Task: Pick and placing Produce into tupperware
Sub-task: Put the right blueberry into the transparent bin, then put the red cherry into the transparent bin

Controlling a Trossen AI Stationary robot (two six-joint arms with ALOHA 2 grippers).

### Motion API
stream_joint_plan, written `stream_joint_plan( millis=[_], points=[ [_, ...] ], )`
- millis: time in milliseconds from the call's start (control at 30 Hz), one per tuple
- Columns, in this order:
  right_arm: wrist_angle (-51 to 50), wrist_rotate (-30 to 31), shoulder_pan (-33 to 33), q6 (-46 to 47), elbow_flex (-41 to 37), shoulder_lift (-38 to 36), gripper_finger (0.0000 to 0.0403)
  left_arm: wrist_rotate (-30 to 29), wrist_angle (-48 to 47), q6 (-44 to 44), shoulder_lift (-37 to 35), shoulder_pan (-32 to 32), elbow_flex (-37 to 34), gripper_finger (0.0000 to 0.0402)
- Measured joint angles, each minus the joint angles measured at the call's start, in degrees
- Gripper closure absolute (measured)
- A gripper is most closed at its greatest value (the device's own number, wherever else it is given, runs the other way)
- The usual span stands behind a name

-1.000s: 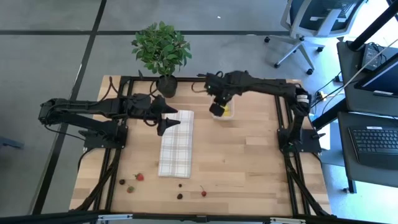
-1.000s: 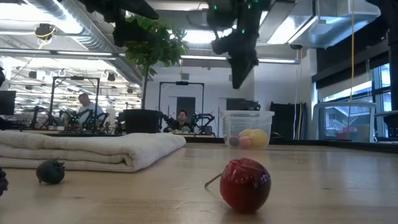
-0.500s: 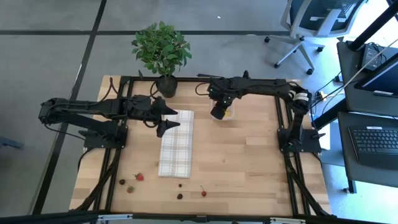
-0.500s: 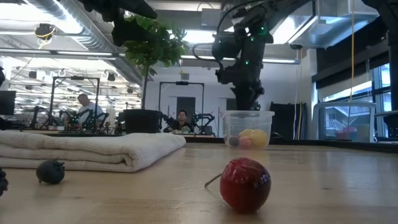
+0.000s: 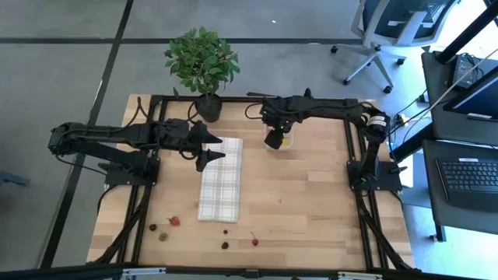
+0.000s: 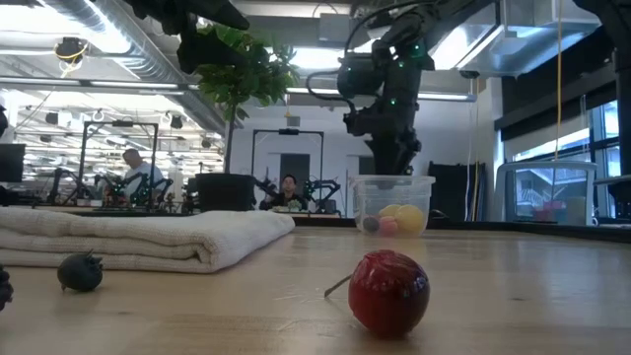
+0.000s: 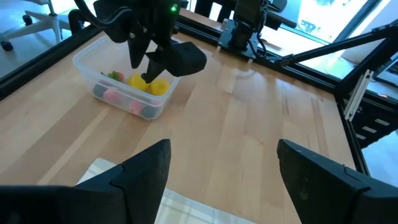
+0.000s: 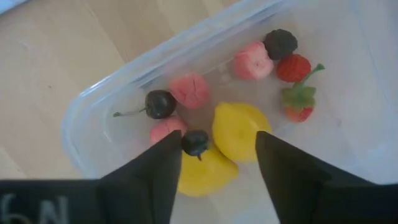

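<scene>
The tupperware, a small clear rectangular box with rounded corners, stands open and upright far back on the tabletop and holds two yellow pieces touching each other, three pink ones, a dark cherry with its stem, a small dark berry resting on the yellow, a black berry and red strawberry-like pieces. More produce lies loose near the front edge: a red piece, dark ones and a red cherry on its side, stem out.
</scene>
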Motion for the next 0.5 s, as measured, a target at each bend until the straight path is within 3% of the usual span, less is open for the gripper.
stream_joint_plan(
  millis=[200, 500],
  points=[
    [-6.8, 0.7, 0.0, -0.2, 7.3, 0.0, 0.0157, 0.0, 0.0, 1.4, 0.0, 0.0, 0.0, 0.0117],
    [-14.1, 0.7, 0.0, -1.5, 21.8, 0.0, 0.0157, 0.5, 0.0, 1.6, 0.0, 0.0, 0.0, 0.0117]
  ],
)
